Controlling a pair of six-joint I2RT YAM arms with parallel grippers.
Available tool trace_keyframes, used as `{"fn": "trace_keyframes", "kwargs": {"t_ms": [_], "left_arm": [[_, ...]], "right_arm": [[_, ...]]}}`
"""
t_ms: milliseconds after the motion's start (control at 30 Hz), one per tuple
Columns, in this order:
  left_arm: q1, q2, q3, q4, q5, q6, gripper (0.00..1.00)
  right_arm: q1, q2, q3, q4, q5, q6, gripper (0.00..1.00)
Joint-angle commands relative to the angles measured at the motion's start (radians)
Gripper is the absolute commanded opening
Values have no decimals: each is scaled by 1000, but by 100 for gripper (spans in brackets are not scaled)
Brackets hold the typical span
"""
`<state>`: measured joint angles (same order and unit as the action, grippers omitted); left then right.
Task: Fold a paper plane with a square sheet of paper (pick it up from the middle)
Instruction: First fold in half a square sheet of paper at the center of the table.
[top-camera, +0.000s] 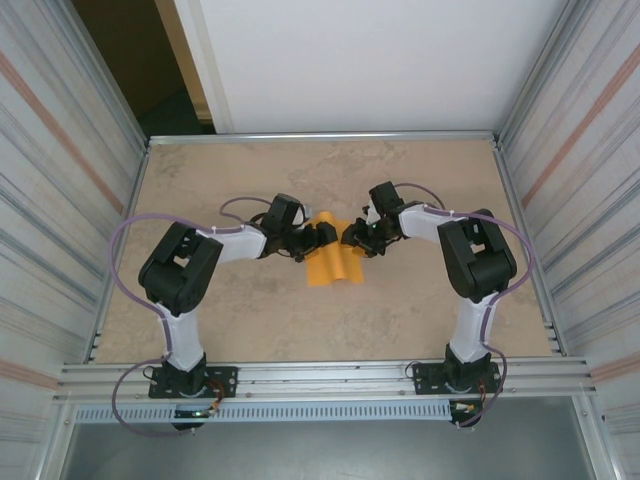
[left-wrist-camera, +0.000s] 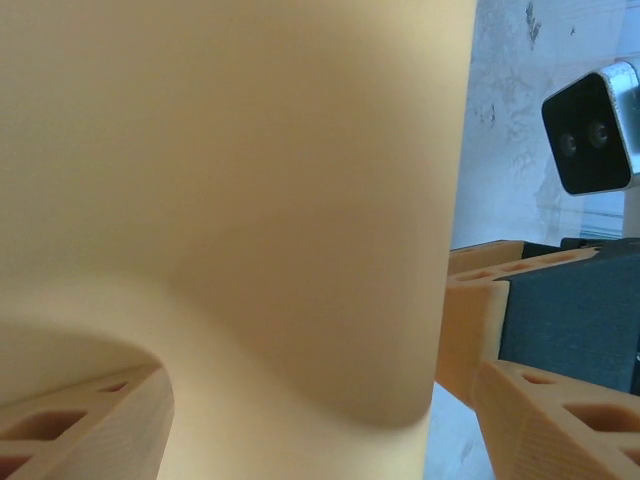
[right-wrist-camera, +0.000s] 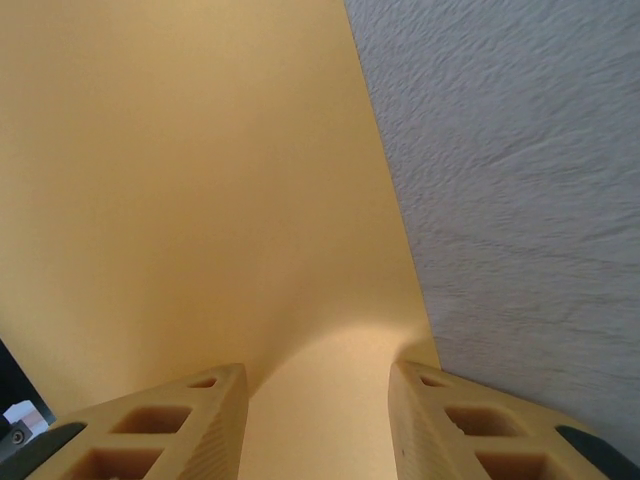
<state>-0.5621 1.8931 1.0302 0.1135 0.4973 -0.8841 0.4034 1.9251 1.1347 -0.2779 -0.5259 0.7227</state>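
- In the top external view, the square sheet of paper (top-camera: 335, 265) is lying at the middle of the table (top-camera: 250, 320), between the two arms; the left gripper (top-camera: 318, 238) and the right gripper (top-camera: 355, 237) are meeting nose to nose over its far edge, so the sheet is reaching from both toward the arm bases and neither arm is nearer; it is looking bright orange, unmarked and buckled, with ridges running near to far and a wavy near edge; the jaws are too small here to judge.
- In the left wrist view, the sheet (left-wrist-camera: 250, 200) is standing right against the lens as a smooth pale-orange wall, bulging down between the left gripper's fingers (left-wrist-camera: 90, 425); the left gripper (left-wrist-camera: 310, 400) is standing spread wide, one finger under the sheet's curve and the other beyond its straight right edge; I cannot tell whether either pad is touching it; the right arm's camera (left-wrist-camera: 590, 130) is facing in from just beyond that edge.
- In the right wrist view, the right gripper (right-wrist-camera: 320, 390) is showing its fingers (right-wrist-camera: 180, 420) partly apart, not pressed together, with the sheet (right-wrist-camera: 200, 180) running up out of the gap and away ahead; its straight right edge is slanting against the pale table (right-wrist-camera: 520, 200); judging by this, the coming pinch is depending on the paper sitting squarely in that gap.
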Motion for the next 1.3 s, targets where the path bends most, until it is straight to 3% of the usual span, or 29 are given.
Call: {"fn": "trace_keyframes", "kwargs": {"t_ms": [0, 233, 500, 733, 867, 967, 1100, 1267], "left_arm": [[7, 27, 9, -122, -28, 32, 80], [7, 32, 32, -176, -46, 44, 73], [7, 49, 48, -227, -64, 60, 72], [6, 58, 57, -248, -71, 72, 62], [18, 46, 57, -239, -71, 89, 49], [32, 29, 52, -216, -53, 102, 43], [58, -12, 38, -169, -15, 125, 34], [103, -101, 9, -73, 85, 141, 32]], "right_arm": [[11, 31, -22, 1, -19, 28, 41], [18, 16, -33, 29, -33, 44, 41], [15, 13, -54, 62, -53, 66, 39], [4, 2, -77, 107, -74, 93, 39], [-24, -34, -100, 140, -94, 120, 40], [-52, -84, -115, 158, -98, 124, 43], [-104, -169, -149, 192, -103, 117, 56], [-159, -250, -180, 215, -120, 83, 66]]}}
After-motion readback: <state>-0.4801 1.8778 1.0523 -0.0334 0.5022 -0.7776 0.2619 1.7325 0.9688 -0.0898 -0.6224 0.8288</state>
